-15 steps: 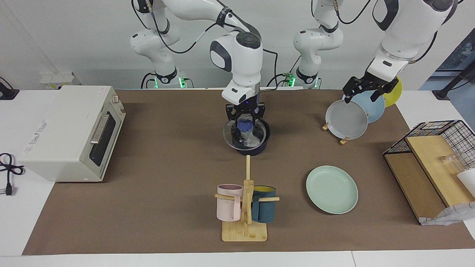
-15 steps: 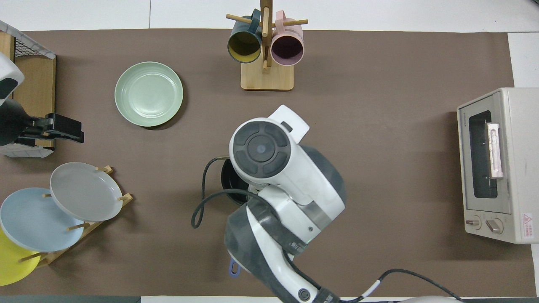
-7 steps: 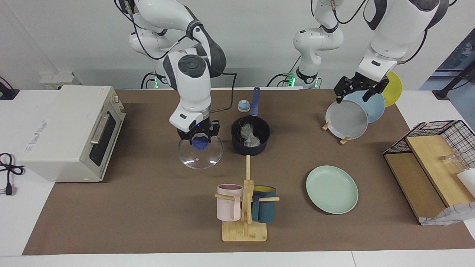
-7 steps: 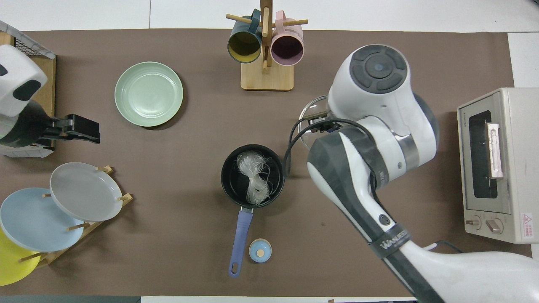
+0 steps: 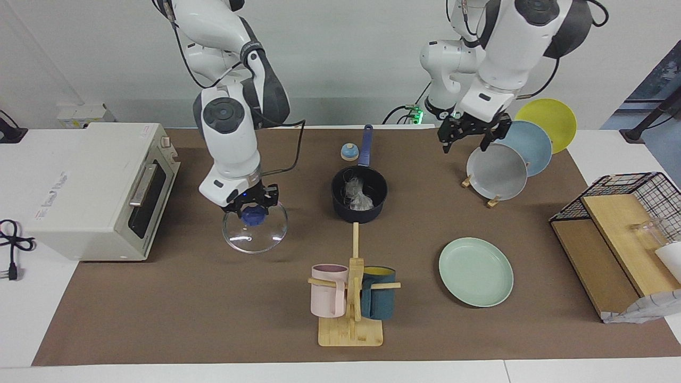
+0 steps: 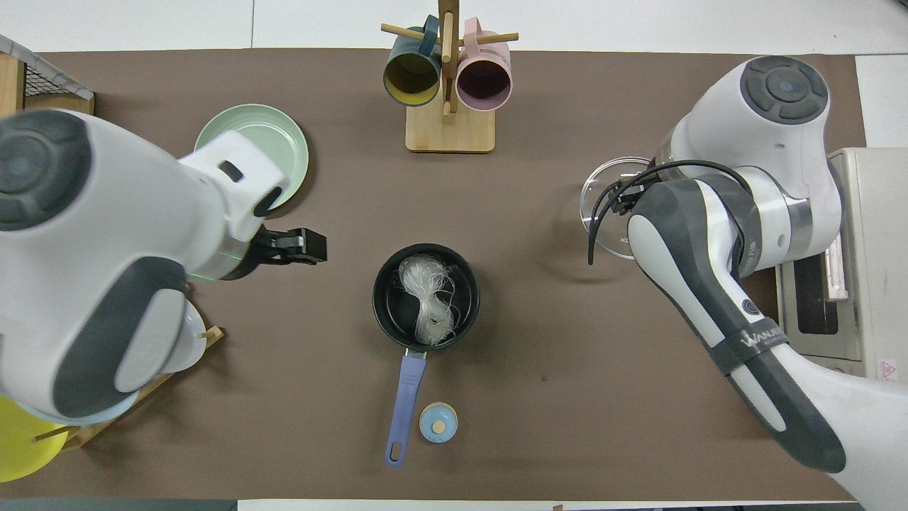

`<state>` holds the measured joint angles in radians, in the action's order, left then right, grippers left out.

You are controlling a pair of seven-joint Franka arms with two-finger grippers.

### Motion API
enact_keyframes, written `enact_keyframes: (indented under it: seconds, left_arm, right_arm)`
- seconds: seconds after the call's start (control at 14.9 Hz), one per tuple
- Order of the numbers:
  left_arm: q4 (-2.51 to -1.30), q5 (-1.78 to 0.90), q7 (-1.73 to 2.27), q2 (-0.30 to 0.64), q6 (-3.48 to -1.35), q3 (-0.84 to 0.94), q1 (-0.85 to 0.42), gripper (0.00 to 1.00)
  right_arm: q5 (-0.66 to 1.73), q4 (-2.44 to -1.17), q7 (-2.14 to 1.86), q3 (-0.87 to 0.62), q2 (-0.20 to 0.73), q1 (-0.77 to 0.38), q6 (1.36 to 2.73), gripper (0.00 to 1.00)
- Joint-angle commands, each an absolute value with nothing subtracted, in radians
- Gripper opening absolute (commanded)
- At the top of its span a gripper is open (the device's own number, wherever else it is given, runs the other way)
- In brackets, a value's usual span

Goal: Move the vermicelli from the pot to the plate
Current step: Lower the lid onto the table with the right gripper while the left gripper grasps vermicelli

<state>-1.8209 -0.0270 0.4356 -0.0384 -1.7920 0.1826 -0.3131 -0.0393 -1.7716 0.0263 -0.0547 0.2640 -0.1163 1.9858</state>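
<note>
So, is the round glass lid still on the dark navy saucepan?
No, the right gripper holds the glass lid beside the open saucepan.

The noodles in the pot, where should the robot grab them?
Best from straight above, pinching the middle of the noodles. The clump lies loose inside the uncovered pot, whose wall blocks the sides. The left hand looks free for that.

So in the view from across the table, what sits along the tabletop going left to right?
Toaster oven → glass lid, held by the right end effector → pot with vermicelli → plate → wire basket.
</note>
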Motion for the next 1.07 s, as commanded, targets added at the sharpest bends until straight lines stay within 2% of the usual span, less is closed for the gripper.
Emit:
enact_keyframes:
  seconds: [0.0,0.13,0.34,0.47,1.01]
  left_arm:
    - [-1.934,-0.037,0.507,-0.040,-1.937,0.166,-0.402,1.00]
    - [-1.951,-0.037,0.576,0.011,-1.992,0.166,-0.495,1.00]
    - [-2.040,-0.037,0.672,0.048,-2.165,0.166,-0.578,1.00]
    - [-2.075,-0.037,0.672,0.069,-2.221,0.166,-0.598,1.00]
    - [-2.079,-0.037,0.658,0.175,-2.330,0.164,-0.606,1.00]
  right_arm:
    - [-0.018,-1.952,-0.027,-0.068,0.170,-0.089,2.112,0.52]
    - [-0.018,-2.018,-0.057,-0.067,0.152,-0.071,2.164,0.52]
    - [-0.018,-2.075,-0.116,-0.066,0.135,-0.042,2.204,0.53]
    - [-0.018,-2.112,-0.126,-0.066,0.127,-0.029,2.243,0.55]
    - [-0.018,-2.161,-0.198,-0.066,0.127,0.008,2.295,0.58]
